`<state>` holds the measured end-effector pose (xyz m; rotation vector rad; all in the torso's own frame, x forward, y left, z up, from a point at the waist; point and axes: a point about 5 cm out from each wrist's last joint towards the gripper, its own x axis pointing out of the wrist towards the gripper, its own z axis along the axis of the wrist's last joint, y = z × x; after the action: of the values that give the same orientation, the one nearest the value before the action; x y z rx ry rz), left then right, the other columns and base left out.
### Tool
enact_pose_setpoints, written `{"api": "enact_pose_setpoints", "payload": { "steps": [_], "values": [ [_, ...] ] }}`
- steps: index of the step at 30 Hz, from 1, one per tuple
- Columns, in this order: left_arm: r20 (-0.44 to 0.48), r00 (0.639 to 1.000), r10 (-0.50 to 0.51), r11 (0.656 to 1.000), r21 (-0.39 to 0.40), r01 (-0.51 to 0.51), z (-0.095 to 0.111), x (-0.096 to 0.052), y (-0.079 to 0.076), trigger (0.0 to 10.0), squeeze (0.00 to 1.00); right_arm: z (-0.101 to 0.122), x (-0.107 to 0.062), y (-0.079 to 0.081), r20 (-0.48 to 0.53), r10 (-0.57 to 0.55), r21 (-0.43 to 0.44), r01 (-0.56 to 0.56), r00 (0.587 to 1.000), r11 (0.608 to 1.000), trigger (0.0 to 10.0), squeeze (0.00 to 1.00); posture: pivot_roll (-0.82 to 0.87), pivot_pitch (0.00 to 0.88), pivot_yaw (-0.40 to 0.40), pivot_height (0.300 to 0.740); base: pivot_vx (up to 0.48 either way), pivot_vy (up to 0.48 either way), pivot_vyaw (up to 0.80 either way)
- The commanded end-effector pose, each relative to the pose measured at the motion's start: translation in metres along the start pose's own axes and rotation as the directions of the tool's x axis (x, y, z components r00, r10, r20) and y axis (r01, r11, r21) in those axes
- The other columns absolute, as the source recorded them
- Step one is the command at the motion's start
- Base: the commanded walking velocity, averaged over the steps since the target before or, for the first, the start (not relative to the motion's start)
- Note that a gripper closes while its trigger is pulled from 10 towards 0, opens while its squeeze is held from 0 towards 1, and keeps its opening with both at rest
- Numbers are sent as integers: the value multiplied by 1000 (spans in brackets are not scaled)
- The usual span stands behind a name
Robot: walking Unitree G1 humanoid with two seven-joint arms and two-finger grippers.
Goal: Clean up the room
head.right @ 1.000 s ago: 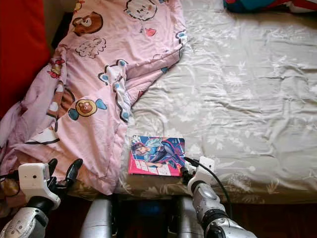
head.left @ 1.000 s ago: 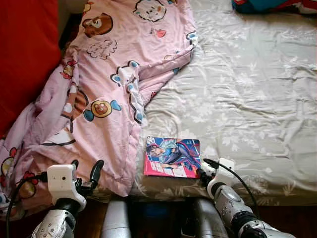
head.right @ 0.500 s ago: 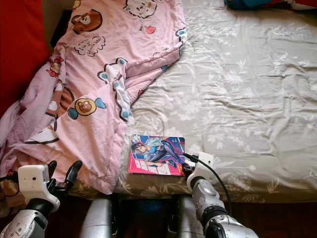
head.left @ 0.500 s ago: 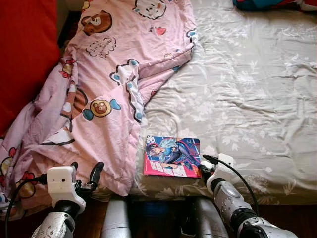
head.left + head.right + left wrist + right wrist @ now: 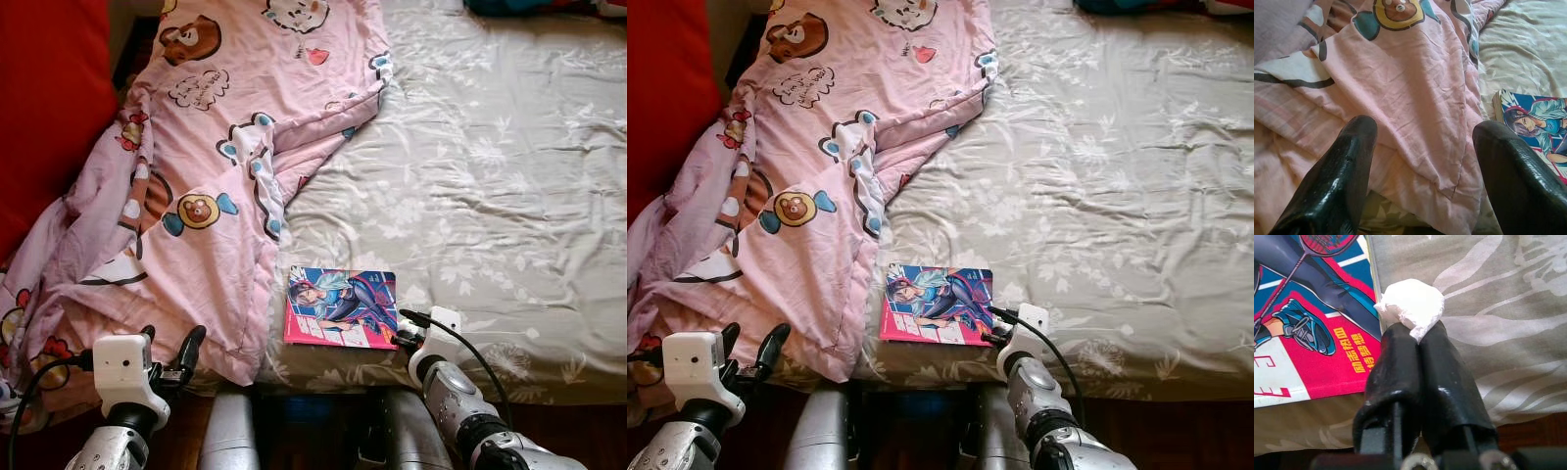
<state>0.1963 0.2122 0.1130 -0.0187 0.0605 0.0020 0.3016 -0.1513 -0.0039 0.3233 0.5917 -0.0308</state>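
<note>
A bed lies ahead of the robot. A quilt covers the bed's left part, running from the far end to the near edge. A comic book lies flat on the sheet near the front edge, just right of the quilt. The right gripper, at the book's near right corner, pinches a tissue wad. The left gripper hovers, fingers apart, at the quilt's near edge.

My two head cameras look steeply down over the bed. My wrist cameras sit close above it; all views share the comic book.
</note>
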Motion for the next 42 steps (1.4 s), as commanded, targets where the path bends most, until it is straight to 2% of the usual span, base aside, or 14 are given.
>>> {"api": "enact_pose_setpoints", "payload": {
  "steps": [1, 7, 12, 13, 17, 18, 19, 20, 24, 25, 27, 28, 32, 42],
  "values": [
    [-31, 999, 24, 999, 28, -23, -5, -1, 5, 10000, 0, -15, -4, -6, -39, -17, -5, 17, 999, 1000, 0, 0, 253, 336, -54, 640, 0, 0, 0],
    [7, 993, 117, 992, 42, -118, -1, 11, 28, 10000, 0, -11, -7, -21, 36, -55, 23, 54, 998, 998, 0, 0, 233, 269, -57, 640, 0, 0, 0],
    [14, 968, 250, 961, 117, -250, -6, 27, 49, 10000, 0, -12, -12, -31, 103, -72, 27, 70, 992, 997, 0, 0, 209, 176, -64, 640, 0, 0, 0],
    [4, 961, 277, 954, 119, -276, -12, 29, 55, 10000, 0, -14, -16, -35, 133, -70, 23, 68, 989, 997, 0, 0, 198, 143, -69, 640, 0, 0, 0],
    [-50, 960, 274, 956, 122, -266, -31, 28, 58, 10000, 0, -18, -21, -41, 173, -78, 24, 75, 982, 997, 0, 0, 168, 93, -71, 640, 0, 0, 0],
    [-109, 959, 261, 962, 115, -248, -48, 26, 56, 10000, 0, -22, -24, -45, 190, -84, 24, 80, 978, 996, 4902, 0, 148, 60, -70, 640, 0, 0, 0],
    [-135, 958, 253, 965, 108, -239, -55, 25, 55, 10000, 0, -23, -26, -46, 197, -86, 24, 83, 977, 996, 4902, 0, 148, 60, -70, 640, 0, 0, 0],
    [-187, 954, 235, 970, 108, -218, -72, 22, 50, 10000, 0, -30, -30, -51, 202, -94, 30, 90, 975, 995, 10000, 0, 137, 41, -69, 640, 0, 0, 0],
    [-273, 941, 200, 980, 72, -188, -100, 21, 37, 10000, 0, -46, -38, -60, 168, -128, 35, 124, 978, 992, 10000, 0, 110, 0, -68, 640, 0, 0, 0],
    [-311, 935, 170, 985, 66, -157, -112, 22, 28, 10000, 0, -56, -41, -64, 128, -146, 31, 143, 981, 989, 10000, 0, 105, 0, -68, 640, 0, 0, 0],
    [-341, 928, 149, 989, 57, -137, -121, 23, 23, 10000, 0, -62, -44, -65, 111, -151, 32, 148, 982, 988, 10000, 0, 98, 0, -69, 640, 0, 0, 0],
    [-367, 919, 140, 990, 59, -127, -128, 25, 20, 10000, 0, -70, -45, -67, 67, -161, 26, 159, 985, 987, 10000, 0, 94, 0, -69, 640, 0, 0, 0],
    [-426, 896, 125, 992, 63, -108, -141, 27, 17, 10000, 0, -82, -46, -64, -17, -145, -38, 144, 989, 989, 10000, 0, 92, 0, -67, 649, 0, 0, 0],
    [-569, 818, 82, 995, 87, -39, -165, 26, 6, 10000, 0, -99, -48, -63, -165, -161, -83, 149, 973, 985, 10000, 0, 83, 0, -61, 709, 0, 0, 0]
  ]
}}
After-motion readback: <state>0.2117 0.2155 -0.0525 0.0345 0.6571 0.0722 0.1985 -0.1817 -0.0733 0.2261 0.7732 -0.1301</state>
